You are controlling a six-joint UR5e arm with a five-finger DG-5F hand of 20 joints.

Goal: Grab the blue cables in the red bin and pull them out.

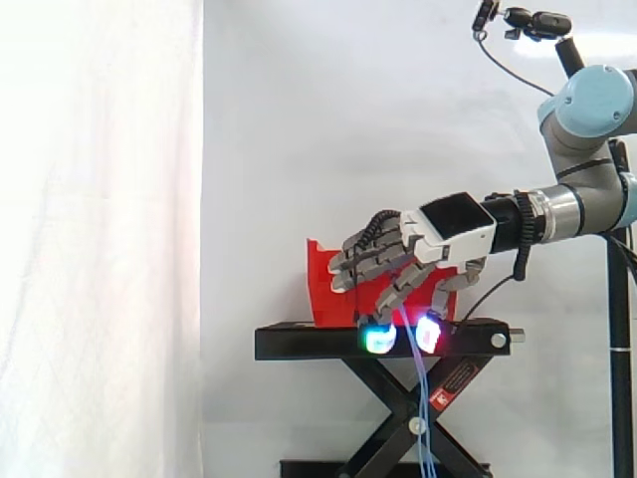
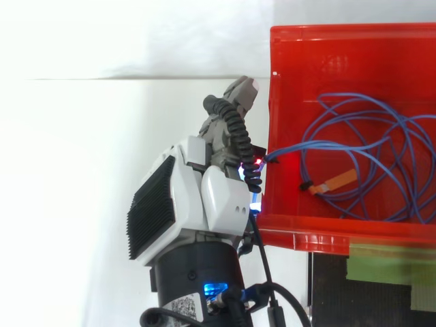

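So the hand (image 2: 204,197) sat just outside the left wall of the red bin (image 2: 354,34) in the top view, left of centre in the frame. Its fingers were curled down and closed on a strand of the blue cables (image 2: 340,144) right at that wall. That strand ran from the pinch across the wall and into the bin. Most of the bundle lay there as a loose coil of thin blue loops on the right side of the frame, overlapping pretty messily. A little orange tag (image 2: 338,180) with a small black bit next to it lay inside the coil, about mid bin. From the side, the hand came in from the right at mid frame, in front of the bin, fingers reaching left. The fingertips (image 1: 379,340) glowed cyan-green on one and magenta-red on another, level with the top plate of the black stand (image 1: 299,344). Thin blue strands dropped straight down from between those pads, past the stand's crossed legs to the bottom edge. A strip of green tape (image 2: 388,262) sat at the lower right of the top view, below the bin.
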